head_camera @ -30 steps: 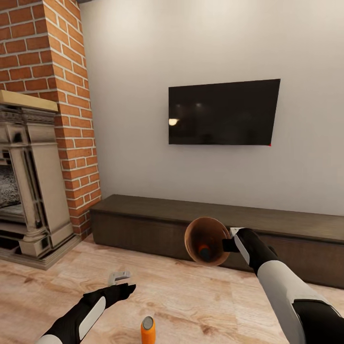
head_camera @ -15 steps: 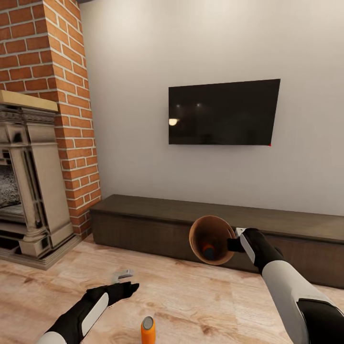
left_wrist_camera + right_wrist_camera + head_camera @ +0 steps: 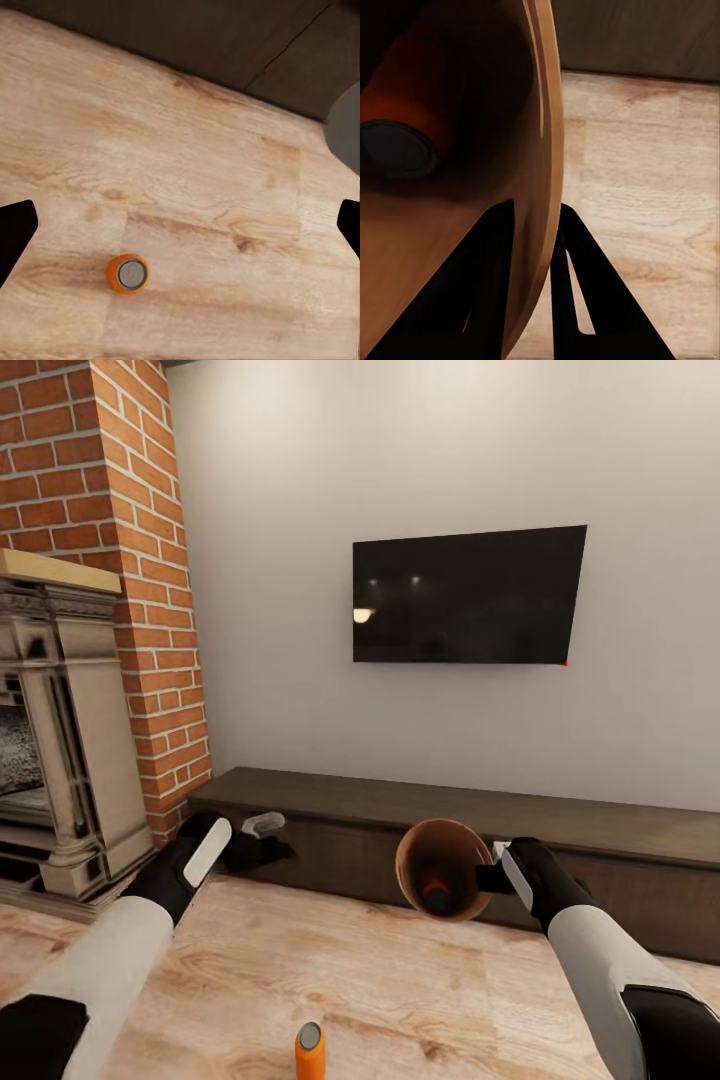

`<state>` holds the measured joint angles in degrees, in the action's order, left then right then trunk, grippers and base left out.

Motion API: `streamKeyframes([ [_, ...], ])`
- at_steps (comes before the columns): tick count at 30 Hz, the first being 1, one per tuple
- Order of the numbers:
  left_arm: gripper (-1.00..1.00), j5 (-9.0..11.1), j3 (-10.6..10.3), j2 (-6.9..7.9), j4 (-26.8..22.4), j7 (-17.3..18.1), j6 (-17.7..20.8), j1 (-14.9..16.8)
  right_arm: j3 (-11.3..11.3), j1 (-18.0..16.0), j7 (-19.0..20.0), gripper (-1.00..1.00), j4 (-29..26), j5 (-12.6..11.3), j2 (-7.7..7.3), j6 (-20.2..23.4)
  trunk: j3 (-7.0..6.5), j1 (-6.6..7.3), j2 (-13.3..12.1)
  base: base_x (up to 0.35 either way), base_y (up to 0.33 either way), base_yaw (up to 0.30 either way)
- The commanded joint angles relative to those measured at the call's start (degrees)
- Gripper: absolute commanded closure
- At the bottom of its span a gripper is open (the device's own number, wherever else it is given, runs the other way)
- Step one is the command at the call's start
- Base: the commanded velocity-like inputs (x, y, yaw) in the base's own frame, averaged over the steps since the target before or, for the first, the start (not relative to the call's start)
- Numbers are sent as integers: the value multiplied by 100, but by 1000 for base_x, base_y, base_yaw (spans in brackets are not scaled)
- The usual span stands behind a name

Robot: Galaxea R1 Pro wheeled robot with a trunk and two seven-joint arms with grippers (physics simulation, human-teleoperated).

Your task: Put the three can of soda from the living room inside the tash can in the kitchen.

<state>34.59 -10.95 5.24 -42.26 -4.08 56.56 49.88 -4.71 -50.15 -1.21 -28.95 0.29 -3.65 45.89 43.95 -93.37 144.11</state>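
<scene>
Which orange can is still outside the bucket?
The orange can standing upright on the wood floor; the other orange can lies inside the copper bucket.

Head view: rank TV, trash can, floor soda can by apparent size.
1. TV
2. trash can, held nearer the camera, so it may look oversized
3. orange soda can, cropped by the frame edge

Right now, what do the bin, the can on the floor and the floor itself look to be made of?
Bin: copper-brown, smooth with a faint sheen, so probably metal or plastic. Can: bright orange body, dull silver top, likely painted aluminium. Floor: pale planks with grain and knots, apparently matte wood or laminate.
</scene>
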Motion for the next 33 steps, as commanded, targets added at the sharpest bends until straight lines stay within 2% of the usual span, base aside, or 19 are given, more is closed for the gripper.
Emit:
streamKeyframes([
  [1, -100, 7, 65, -2, 267, -80, 19, 173, -7, -3, 25, 100, -10, -56, -1, 17, 0, 0, 1, 0, 0, 0],
  [4, -100, 11, 148, 15, 683, -171, -2, 432, -5, -3, 25, 100, -8, -55, 1, 40, 0, 0, 1, 0, 0, 0],
  [7, -100, 12, 177, 8, 810, -202, -64, 512, -4, -3, 25, 100, -9, -55, 3, 47, 44, -5, 3, 0, 0, 0],
  [21, -100, -12, 184, -43, 903, -225, -437, 566, 3, -3, 25, 100, -14, -55, 7, 56, 354, -41, 22, 0, 0, 0],
  [33, -100, -38, 148, -147, 904, -257, -718, 567, 5, -3, 25, 100, -14, -47, 23, 60, 620, -72, 38, 0, 0, 0],
])
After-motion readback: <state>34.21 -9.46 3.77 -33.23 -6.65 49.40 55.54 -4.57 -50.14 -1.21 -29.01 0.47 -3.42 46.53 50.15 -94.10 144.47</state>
